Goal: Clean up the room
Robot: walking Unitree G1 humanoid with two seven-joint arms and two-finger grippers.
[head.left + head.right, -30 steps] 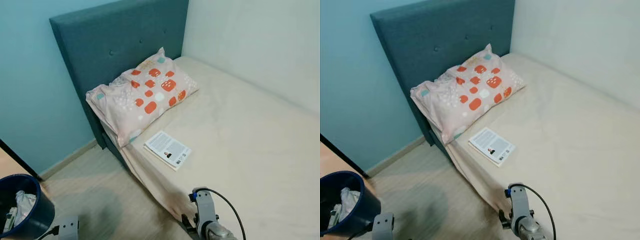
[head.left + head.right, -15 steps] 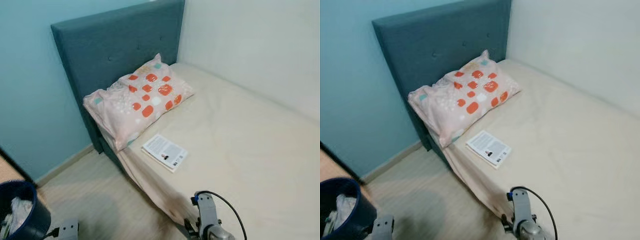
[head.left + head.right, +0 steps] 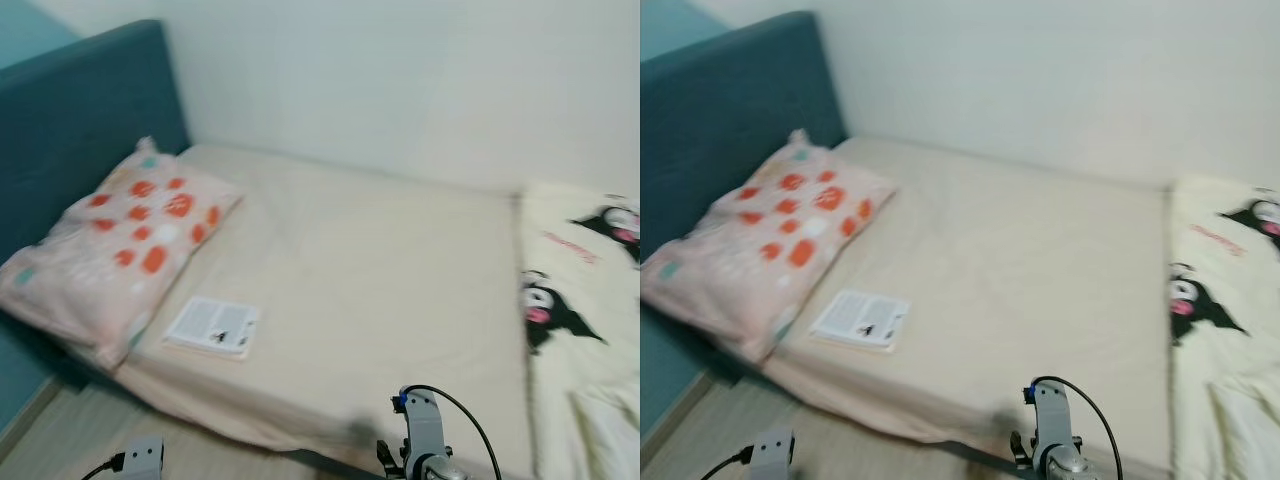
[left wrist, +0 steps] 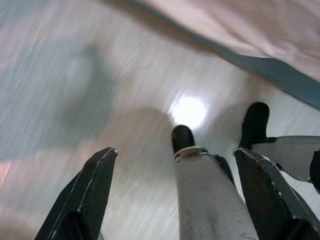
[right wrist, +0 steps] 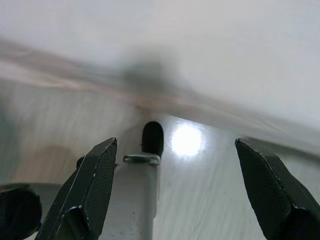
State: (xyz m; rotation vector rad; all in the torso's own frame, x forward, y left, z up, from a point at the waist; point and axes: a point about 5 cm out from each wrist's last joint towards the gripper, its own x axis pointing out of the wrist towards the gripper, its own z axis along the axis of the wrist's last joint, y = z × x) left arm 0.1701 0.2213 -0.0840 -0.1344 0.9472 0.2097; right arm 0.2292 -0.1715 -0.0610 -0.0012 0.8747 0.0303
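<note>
A bed point(image 3: 380, 270) with a beige sheet lies before me. A white booklet point(image 3: 212, 326) rests flat on it near the front edge, just right of a pink pillow point(image 3: 112, 240) with orange spots. A cream blanket point(image 3: 585, 300) printed with black cartoon figures covers the bed's right end. My left gripper point(image 4: 172, 192) hangs open over the pale wood floor point(image 4: 75, 85), holding nothing. My right gripper point(image 5: 172, 187) is open too, low beside the bed's edge, also holding nothing. Both arms hang idle at the bottom of the head views.
A teal headboard point(image 3: 70, 120) stands at the left and a white wall point(image 3: 400, 80) runs behind the bed. Floor shows at the lower left by the bed's corner. The head views are blurred.
The camera has swung to the right: the headboard and pillow slid left, the blue bin left the view, and the cartoon blanket came in at the right. Both arms still hang.
</note>
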